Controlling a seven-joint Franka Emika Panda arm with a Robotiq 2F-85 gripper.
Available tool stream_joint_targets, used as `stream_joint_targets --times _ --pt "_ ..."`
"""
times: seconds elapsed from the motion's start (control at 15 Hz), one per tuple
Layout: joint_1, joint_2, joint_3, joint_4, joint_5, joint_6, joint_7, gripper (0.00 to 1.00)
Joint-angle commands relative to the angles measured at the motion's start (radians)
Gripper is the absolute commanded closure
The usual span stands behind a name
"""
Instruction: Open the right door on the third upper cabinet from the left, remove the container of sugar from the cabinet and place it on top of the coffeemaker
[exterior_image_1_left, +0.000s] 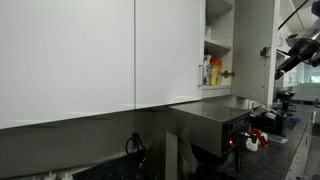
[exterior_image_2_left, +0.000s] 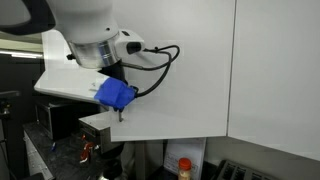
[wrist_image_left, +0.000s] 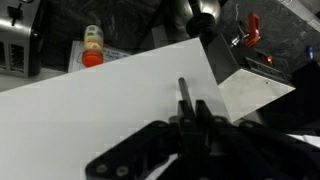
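Observation:
The third upper cabinet (exterior_image_1_left: 220, 45) stands open, and its white shelves show slim yellow and red bottles (exterior_image_1_left: 210, 72). The right door (exterior_image_1_left: 252, 60) is swung out; it also shows in an exterior view (exterior_image_2_left: 170, 95) and fills the wrist view (wrist_image_left: 110, 110). My gripper (wrist_image_left: 187, 108) is shut on the door's slim silver handle (wrist_image_left: 183, 88), and it also shows in both exterior views (exterior_image_1_left: 284, 62) (exterior_image_2_left: 120, 112). The stainless-steel coffeemaker (exterior_image_1_left: 215, 115) stands below the cabinet, its flat top bare (wrist_image_left: 255, 92). I cannot make out the container of sugar.
A jar with a red lid (wrist_image_left: 92, 45) stands on the counter beside the coffeemaker and also shows in an exterior view (exterior_image_2_left: 183, 167). A dark appliance (wrist_image_left: 15, 50) sits further along. Broad closed white panels (exterior_image_1_left: 90, 55) run beside the open cabinet. Red-handled items (exterior_image_1_left: 255, 140) lie by the coffeemaker.

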Motion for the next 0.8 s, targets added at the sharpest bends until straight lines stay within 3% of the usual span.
stream_joint_targets --times 0.0,0.73 --pt "-0.011 0.012 -0.019 0.110 0.079 -0.130 0.012 0.98" --pt "-0.009 0.103 -0.131 0.235 0.101 -0.249 -0.090 0.98"
